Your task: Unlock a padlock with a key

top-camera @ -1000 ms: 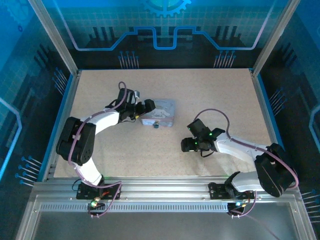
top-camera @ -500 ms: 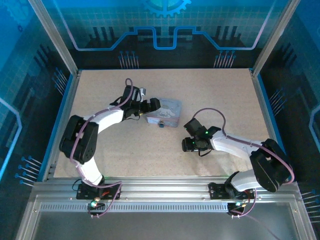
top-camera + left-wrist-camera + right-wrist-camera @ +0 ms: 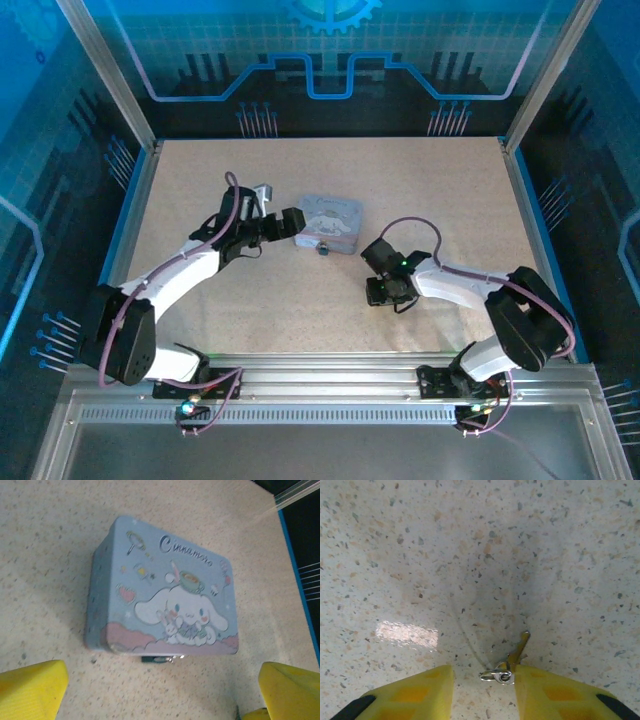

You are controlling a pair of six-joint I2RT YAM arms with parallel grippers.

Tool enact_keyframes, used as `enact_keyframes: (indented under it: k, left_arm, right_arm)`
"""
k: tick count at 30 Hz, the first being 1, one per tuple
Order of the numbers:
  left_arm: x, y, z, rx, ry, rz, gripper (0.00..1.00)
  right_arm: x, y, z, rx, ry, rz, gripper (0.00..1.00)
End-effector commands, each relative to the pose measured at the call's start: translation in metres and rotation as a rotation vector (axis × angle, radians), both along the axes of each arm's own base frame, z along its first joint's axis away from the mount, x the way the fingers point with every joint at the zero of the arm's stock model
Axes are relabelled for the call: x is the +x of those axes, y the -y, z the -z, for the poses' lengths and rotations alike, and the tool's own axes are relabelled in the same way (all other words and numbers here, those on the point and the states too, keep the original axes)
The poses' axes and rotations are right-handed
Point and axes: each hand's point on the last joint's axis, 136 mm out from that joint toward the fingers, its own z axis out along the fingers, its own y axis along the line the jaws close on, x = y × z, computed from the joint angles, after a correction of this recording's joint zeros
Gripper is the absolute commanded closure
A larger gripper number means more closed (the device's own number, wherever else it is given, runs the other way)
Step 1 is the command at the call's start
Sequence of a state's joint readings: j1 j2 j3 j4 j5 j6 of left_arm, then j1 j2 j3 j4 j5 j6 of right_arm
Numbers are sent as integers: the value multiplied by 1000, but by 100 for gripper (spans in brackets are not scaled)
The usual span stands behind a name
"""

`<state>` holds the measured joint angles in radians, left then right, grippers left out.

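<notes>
The tiny dark padlock (image 3: 157,658) hangs at the near edge of a pale blue cartoon tin (image 3: 160,590). From above the padlock (image 3: 323,248) is a dark speck by the tin (image 3: 330,220). My left gripper (image 3: 160,687) stands wide open just short of the tin, touching nothing, and sits left of it (image 3: 286,225) in the top view. The small brass key (image 3: 518,651) with its silver ring (image 3: 497,675) lies on the table between my right gripper's (image 3: 482,680) yellow fingers (image 3: 555,695). It rests against the right finger, with a gap to the left one. That gripper (image 3: 383,291) is low over the table, right of the tin.
The speckled table (image 3: 300,310) has a raised blue rim at both sides (image 3: 120,240). Aluminium posts and a blue backdrop panel (image 3: 330,60) close off the back. The arm bases stand on the metal rail (image 3: 320,385) at the near edge.
The right gripper's jaws have narrowed around the key. The left gripper nudged the tin slightly right, then drew back from it.
</notes>
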<state>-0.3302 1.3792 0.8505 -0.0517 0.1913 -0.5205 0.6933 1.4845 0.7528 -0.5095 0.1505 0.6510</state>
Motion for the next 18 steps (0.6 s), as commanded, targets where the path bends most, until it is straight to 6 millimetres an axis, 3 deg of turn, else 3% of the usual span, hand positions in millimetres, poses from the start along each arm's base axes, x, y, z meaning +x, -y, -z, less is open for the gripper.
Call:
enact_keyframes:
  k: [1,18]
  left_arm:
    - [-7,-6,-3,27,13,-4,1]
    - [-11,-10,-6,38,18,-11,1]
  right_arm:
    - [-1,-2,0,-26,-13,-8,66]
    - [-5,7,0,-71,-14,-12,89]
